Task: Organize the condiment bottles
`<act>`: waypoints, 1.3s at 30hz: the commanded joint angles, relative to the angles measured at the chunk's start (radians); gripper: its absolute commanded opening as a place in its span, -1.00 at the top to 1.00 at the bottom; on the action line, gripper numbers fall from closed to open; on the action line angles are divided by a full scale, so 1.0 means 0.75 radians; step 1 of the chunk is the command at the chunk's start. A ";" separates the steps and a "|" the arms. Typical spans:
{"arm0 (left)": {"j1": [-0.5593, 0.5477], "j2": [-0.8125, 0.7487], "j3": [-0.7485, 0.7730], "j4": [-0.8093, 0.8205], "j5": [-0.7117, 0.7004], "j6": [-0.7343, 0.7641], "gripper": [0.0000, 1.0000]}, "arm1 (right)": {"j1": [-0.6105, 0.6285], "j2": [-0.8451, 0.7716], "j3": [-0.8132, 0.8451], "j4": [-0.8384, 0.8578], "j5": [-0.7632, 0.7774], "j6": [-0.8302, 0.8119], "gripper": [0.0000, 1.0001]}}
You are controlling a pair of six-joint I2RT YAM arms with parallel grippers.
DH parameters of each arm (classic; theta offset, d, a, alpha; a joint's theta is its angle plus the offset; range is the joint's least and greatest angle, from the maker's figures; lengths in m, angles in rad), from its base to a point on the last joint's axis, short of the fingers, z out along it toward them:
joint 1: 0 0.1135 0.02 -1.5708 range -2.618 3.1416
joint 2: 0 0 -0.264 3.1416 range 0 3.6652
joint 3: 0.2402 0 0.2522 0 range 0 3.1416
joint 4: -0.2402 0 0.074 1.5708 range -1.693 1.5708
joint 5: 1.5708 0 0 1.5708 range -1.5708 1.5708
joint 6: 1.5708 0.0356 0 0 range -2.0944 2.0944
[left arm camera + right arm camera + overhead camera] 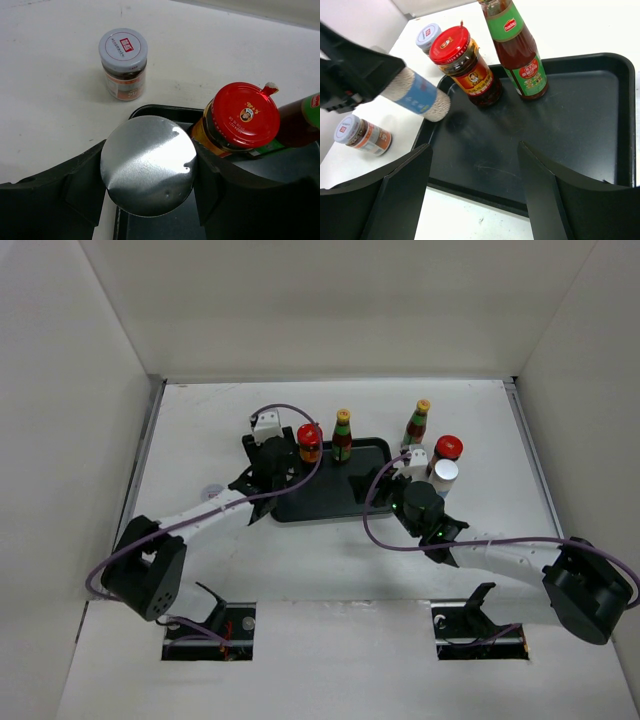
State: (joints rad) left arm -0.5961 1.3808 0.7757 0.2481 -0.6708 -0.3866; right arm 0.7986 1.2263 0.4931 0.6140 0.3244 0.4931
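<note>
As the silver-capped shaker point(147, 165) hangs upright over the left edge of the black tray point(590, 125), clamped in the left tool point(150, 190), it's prob. bound for a spot beside the red-lidded jar point(242, 117) and sauce bottle point(517, 50) standing there (far side). The right tool point(475, 185) hovers over the tray w/ jaws apart, holding nothing. A white-lidded jar point(122, 62) stands on the worktop point(50, 75) nearby.

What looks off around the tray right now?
Nothing: the silver-capped shaker in the left gripper hangs upright over the tray's left edge, like the red-lidded jar and sauce bottle beside it. No spill shows.
</note>
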 commanded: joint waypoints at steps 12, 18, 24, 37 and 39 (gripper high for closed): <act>-0.006 0.245 0.140 0.346 -0.061 0.078 -0.57 | -0.006 0.005 0.042 0.079 -0.001 -0.011 -0.57; -0.039 0.137 0.060 0.420 -0.083 0.084 -0.87 | -0.008 -0.003 0.036 0.077 0.023 -0.021 -0.67; -0.075 -0.122 -0.081 0.487 -0.091 0.070 -0.93 | -0.010 -0.046 0.040 0.063 0.068 -0.081 -0.47; -0.249 -0.366 -0.394 0.536 -0.059 -0.039 -0.69 | 0.000 -0.266 0.206 -0.409 0.626 -0.189 0.40; -0.276 -0.358 -0.443 0.567 -0.032 -0.084 -0.69 | -0.023 -0.313 0.210 -0.475 0.773 -0.209 -0.07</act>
State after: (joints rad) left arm -0.7799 1.1259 0.4778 0.6106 -0.7235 -0.3874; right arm 0.7967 1.0416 0.6067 0.3756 0.6781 0.3710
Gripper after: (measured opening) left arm 0.846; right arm 0.477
